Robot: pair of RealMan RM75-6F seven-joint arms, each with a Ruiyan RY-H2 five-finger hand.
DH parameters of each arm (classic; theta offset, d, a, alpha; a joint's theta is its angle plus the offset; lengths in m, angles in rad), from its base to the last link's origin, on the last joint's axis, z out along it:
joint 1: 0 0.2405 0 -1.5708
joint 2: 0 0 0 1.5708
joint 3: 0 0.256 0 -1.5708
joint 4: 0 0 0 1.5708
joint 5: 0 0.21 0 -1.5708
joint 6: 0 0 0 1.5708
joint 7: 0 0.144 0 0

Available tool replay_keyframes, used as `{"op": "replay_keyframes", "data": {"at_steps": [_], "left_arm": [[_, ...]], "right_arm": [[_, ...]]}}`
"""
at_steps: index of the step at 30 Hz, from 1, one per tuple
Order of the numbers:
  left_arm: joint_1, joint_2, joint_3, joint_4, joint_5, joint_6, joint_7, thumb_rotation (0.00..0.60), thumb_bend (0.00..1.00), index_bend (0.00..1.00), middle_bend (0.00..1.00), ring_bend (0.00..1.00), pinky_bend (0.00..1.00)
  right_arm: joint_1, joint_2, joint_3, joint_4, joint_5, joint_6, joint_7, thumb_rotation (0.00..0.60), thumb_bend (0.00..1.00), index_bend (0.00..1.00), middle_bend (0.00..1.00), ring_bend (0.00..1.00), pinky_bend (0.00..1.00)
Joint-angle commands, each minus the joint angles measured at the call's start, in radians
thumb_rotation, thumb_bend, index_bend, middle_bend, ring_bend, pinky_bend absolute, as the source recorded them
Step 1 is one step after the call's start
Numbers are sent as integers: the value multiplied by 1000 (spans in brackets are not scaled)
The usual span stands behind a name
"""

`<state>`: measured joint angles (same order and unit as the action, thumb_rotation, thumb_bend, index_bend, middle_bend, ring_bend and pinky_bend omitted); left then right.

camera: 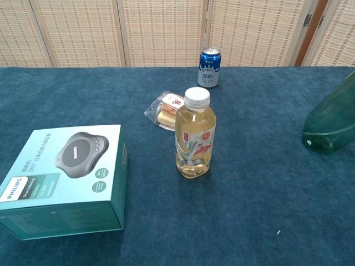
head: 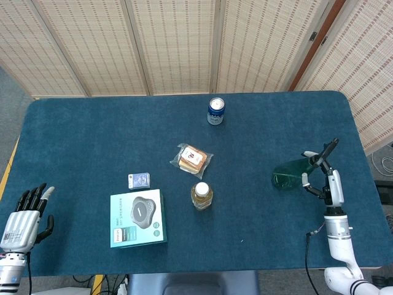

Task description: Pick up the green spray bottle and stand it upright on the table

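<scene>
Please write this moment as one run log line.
green spray bottle: tilted | right hand: at its top, grip unclear | left hand: open, idle

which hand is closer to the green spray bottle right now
The right hand: it sits against the neck end of the green spray bottle, at the table's right side. The left hand is far off, at the near left corner.
</scene>
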<state>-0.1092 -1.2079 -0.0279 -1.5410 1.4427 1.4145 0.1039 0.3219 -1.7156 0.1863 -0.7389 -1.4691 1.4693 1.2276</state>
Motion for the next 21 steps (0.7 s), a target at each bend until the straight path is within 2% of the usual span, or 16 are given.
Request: {"op": "replay_keyframes", "data": {"at_steps": [1,21], "left_arm": [[0,0,0,0,0,0,1,600,585,45,0,0,0],[-4,-5,2,-5,-3,-7,16,600,586,45,0,0,0]], "right_arm": [[0,-4,0,8,0,0,5,600,366,274,314,194,322],[-11,-12,0,39,3,7,35,600,330,245,307,191,322]]}}
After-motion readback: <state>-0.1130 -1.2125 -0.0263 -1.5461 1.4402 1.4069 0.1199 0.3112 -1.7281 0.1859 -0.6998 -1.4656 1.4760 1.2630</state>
